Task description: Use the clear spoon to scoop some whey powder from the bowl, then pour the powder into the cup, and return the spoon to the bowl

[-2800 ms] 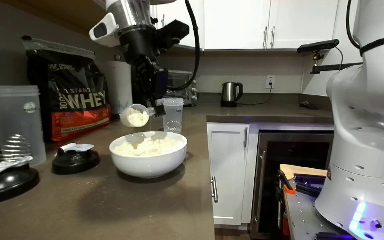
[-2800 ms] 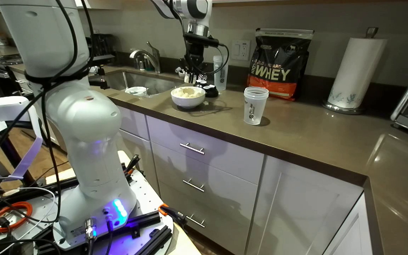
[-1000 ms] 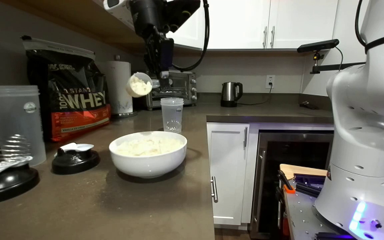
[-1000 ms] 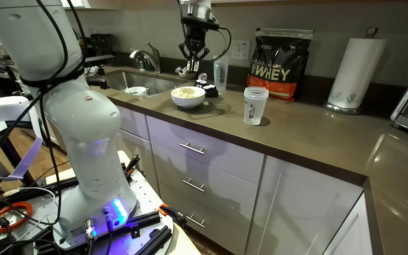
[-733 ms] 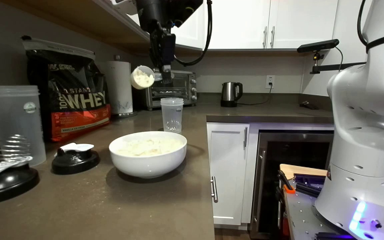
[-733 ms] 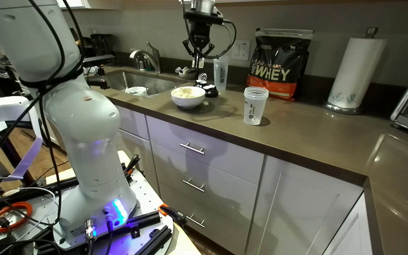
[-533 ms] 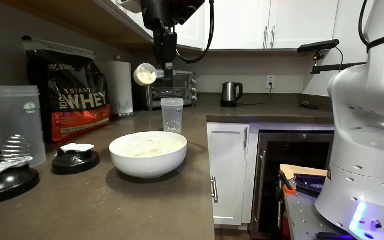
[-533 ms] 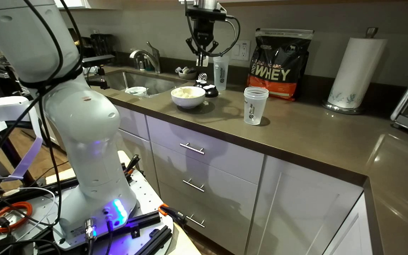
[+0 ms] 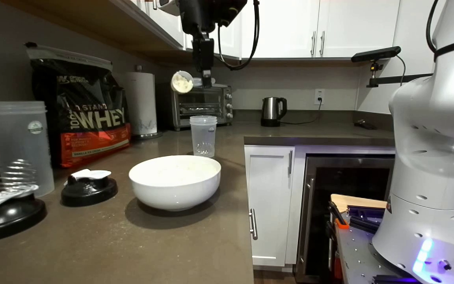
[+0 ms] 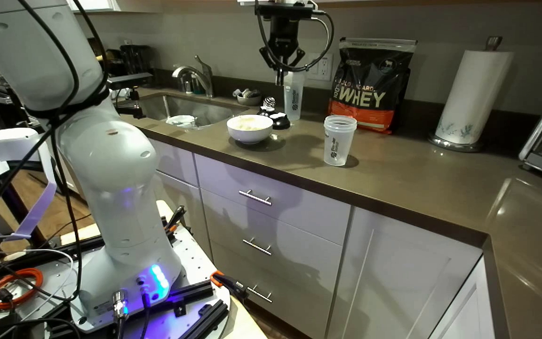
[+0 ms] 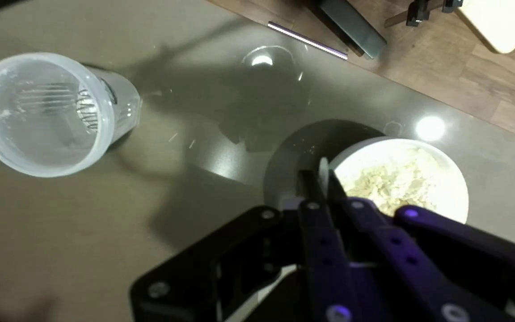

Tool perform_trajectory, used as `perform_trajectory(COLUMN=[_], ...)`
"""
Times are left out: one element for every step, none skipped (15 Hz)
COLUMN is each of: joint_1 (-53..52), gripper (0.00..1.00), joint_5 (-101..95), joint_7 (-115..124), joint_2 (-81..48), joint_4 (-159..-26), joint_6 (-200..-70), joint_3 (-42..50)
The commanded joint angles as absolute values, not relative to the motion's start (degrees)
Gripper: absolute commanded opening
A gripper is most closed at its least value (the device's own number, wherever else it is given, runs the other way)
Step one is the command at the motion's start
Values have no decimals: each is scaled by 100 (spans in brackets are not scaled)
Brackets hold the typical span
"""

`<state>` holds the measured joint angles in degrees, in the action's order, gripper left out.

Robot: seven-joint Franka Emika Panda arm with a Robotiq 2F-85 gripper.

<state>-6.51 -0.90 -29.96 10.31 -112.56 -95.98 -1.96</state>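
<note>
Evidently the scooping is done: the clear spoon [image 9: 175, 83], loaded with whey powder [image 9: 183, 84], has climbed from above the bowl [image 9: 175, 195] and swung along the bench [image 10: 417, 179] toward the cup [image 10: 339, 141]. Bowl and cup have not moved; both stand near the bench's front edge, the cup nearer the inner corner where the bench turns. The gripper [image 11: 323, 181] is closed on the spoon's thin handle, its fingers only that thickness apart. That makes this, I judge, the carry, with the pour still ahead: in the wrist view the fingertips are nearer the bowl's rim than the cup, so more travel along the front edge seems needed. The spoon is tipped, mouth partly sideways, and powder could spill onto the bench.
</note>
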Motion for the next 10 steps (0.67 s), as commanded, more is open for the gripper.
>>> perform_trajectory(joint_1=[-504,-474,-442,-409,-379,-341,-309,-271,-247,-216], gripper=[1,1,1,1,1,1,1,1,1,1], joint_5=[-261,-281,-311,-334,-354,-393,-424,-429,-436,-455], joint_7=[-2720,-2671,-2639,-2592,-2541,-2488,-2428,-2385,-2343,-2290], joint_2=[1135,1129,1129,1138,1145,1155,1163,1174,1180,1194], joint_4=[-11338,-11339,-11355,-11376,-11402,-11424,-11446,-11471,-11486,-11509], joint_6=[-9577,-9570,-9576,-9572,-9569,-9563,-9560,-9558,-9551,-9545], joint_3=[-130,-96,-66,-35,-4,21,51,78,106,128])
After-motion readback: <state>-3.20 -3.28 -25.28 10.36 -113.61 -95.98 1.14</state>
